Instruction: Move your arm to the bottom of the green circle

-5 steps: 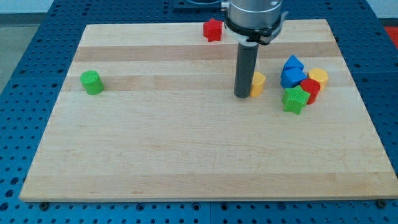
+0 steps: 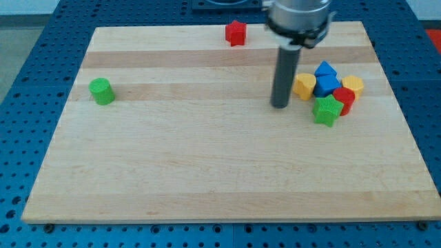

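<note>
The green circle (image 2: 102, 91) is a short green cylinder near the left edge of the wooden board (image 2: 207, 172). My tip (image 2: 279, 106) rests on the board far to the view's right of it. The tip stands just left of a yellow block (image 2: 304, 86), which touches a cluster of blocks. The rod rises straight up from the tip to the arm's head at the view's top.
The cluster at the right holds two blue blocks (image 2: 325, 78), a green star (image 2: 326, 110), a red block (image 2: 344, 98) and a second yellow block (image 2: 353, 85). A red star (image 2: 236, 32) lies at the board's top edge. Blue perforated table surrounds the board.
My tip has shifted a little to the view's right. The yellow block beside it has slid right and now touches the blue blocks.
</note>
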